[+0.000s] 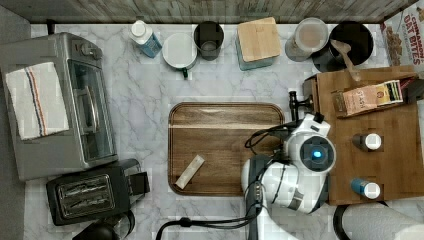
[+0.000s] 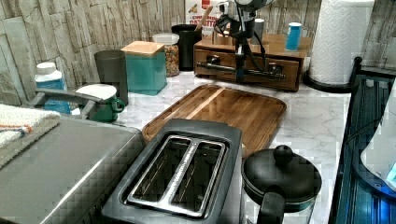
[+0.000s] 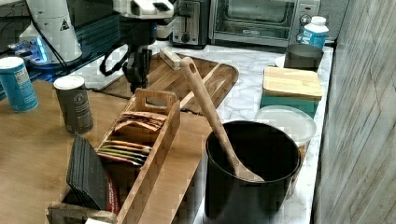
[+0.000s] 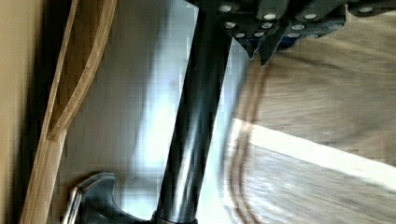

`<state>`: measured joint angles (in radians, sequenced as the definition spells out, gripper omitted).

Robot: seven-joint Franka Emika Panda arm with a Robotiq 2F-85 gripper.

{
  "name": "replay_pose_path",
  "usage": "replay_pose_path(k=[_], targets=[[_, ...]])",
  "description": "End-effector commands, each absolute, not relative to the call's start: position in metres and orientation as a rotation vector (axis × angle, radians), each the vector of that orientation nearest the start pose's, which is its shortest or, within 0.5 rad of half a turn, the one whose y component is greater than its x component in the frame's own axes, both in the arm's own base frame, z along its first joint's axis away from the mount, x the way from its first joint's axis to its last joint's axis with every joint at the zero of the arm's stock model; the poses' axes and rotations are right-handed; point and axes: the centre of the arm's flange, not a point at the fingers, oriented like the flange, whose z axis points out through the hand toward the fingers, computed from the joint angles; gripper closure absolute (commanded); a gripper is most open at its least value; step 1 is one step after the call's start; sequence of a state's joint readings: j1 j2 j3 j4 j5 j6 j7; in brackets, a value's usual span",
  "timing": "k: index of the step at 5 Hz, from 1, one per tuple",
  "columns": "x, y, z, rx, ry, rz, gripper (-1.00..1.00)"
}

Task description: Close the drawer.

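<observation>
The drawer (image 1: 310, 86) sticks out a little from the wooden cabinet (image 1: 380, 165) at the top view's right, its front (image 2: 266, 63) facing the tray. A long dark handle (image 2: 219, 67) runs across that front. My gripper (image 1: 294, 111) points down right at the handle (image 1: 301, 102), between the drawer front and the tray. In the wrist view the dark handle bar (image 4: 191, 130) runs just beside my gripper (image 4: 259, 49), whose fingertips are together with nothing between them. In the left view my gripper (image 2: 240, 69) hangs in front of the handle's middle. My gripper (image 3: 137, 77) also shows beyond the cabinet's edge.
A dark wooden tray (image 1: 225, 125) with a small packet (image 1: 190, 171) lies right by the drawer. On the cabinet stand a tea box (image 1: 370, 97) and two bottles (image 1: 367, 141). Jars and cups (image 1: 208, 40) line the back wall. A toaster (image 1: 87, 192) and toaster oven (image 1: 60, 105) are far off.
</observation>
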<state>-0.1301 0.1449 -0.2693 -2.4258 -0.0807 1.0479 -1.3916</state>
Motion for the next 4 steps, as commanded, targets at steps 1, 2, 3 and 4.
replay_pose_path(k=[1, 2, 3, 4], targets=[[0.4852, -0.3322, 0.3574, -3.450, -0.193, -0.289, 1.00], [0.4852, -0.3322, 0.3574, -3.450, -0.192, -0.289, 1.00], [0.4852, -0.3321, 0.3573, -3.450, -0.193, -0.288, 1.00], [0.4852, -0.3321, 0.3573, -3.450, -0.193, -0.288, 1.00]])
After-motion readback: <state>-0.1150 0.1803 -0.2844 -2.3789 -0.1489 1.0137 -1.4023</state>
